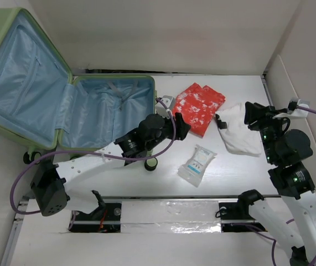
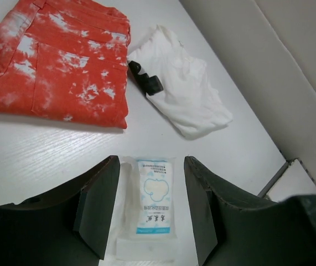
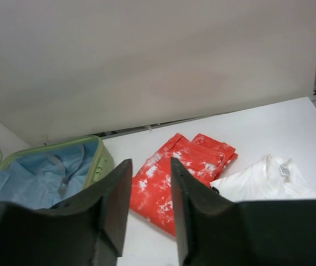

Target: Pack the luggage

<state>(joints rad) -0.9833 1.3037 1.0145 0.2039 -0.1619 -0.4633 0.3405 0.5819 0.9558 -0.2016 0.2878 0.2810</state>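
- Table (image 1: 246, 172): white, faint wood grain in the left wrist view, matte.
- Room: plain beige walls at the back and both sides. There is a dark gap where the table meets the back wall.
- Near edge: silver strip (image 1: 169, 213) between the arm mounts; purple cables run off both arms.
- Luggage (image 1: 63, 105): far left of the table, open. One half lies flat on the table and the lid half tilts up toward the left wall. Blue lining shows in both halves.
- Red cloth (image 1: 199, 106): folded with white blotches, just right of the luggage, at the middle back.
- White cloth (image 1: 241, 130): just beside the red cloth on its right, with a small black item (image 1: 220, 121) at its edge.
- Packet (image 1: 196, 164): clear and white, lies flat, nearer than the cloths and apart from them.
- Left gripper (image 2: 151, 166): over the table by the luggage's front corner. Jaws about halfway apart and holding nothing; the packet shows on the table between them.
- Right gripper (image 3: 150, 166): above the white cloth on the right side. Jaws have a narrow gap and hold nothing.
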